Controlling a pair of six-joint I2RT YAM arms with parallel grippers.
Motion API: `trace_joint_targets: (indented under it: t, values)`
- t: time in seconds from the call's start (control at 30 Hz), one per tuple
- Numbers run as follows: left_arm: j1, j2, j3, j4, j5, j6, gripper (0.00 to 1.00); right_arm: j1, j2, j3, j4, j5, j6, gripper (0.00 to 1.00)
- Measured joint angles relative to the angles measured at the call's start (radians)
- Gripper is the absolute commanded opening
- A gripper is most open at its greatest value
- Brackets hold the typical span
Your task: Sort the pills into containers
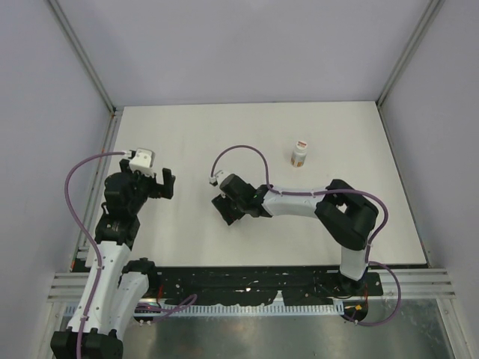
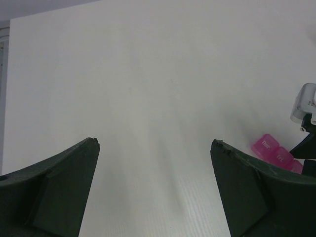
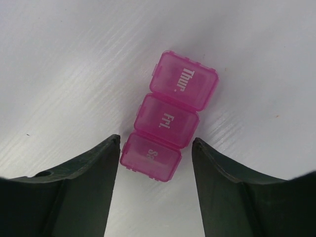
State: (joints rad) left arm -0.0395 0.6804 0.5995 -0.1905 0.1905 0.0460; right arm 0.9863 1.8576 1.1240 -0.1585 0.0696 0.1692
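The containers (image 3: pixel 168 118) are a bright-pink strip of three joined, lidded compartments marked Thur., Fri. and Sat., lying flat on the white table. My right gripper (image 3: pixel 156 139) straddles the Sat. end: the left finger (image 3: pixel 98 173) is at the box's edge, and the right finger (image 3: pixel 222 177) stands a small gap away. In the top view the right gripper (image 1: pixel 224 211) covers the box. My left gripper (image 1: pixel 166 183) hangs wide open over bare table, left of the box (image 2: pixel 276 152). No pills are in view.
A small white bottle (image 1: pixel 300 154) with an orange-red label stands upright behind and to the right of the right gripper. The right arm's wrist (image 2: pixel 306 101) shows at the right edge of the left wrist view. Frame posts and walls bound the table.
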Motion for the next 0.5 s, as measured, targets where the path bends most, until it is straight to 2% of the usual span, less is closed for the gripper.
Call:
trace_joint_targets:
  t: [0.27, 0.5]
  values:
    - [0.000, -0.003, 0.000, 0.000, 0.001, 0.000, 0.99, 0.000, 0.006, 0.000, 0.000, 0.008, -0.008, 0.36]
    - [0.000, -0.009, 0.001, -0.006, 0.063, 0.028, 0.99, -0.009, -0.014, 0.004, -0.039, -0.012, -0.095, 0.29]
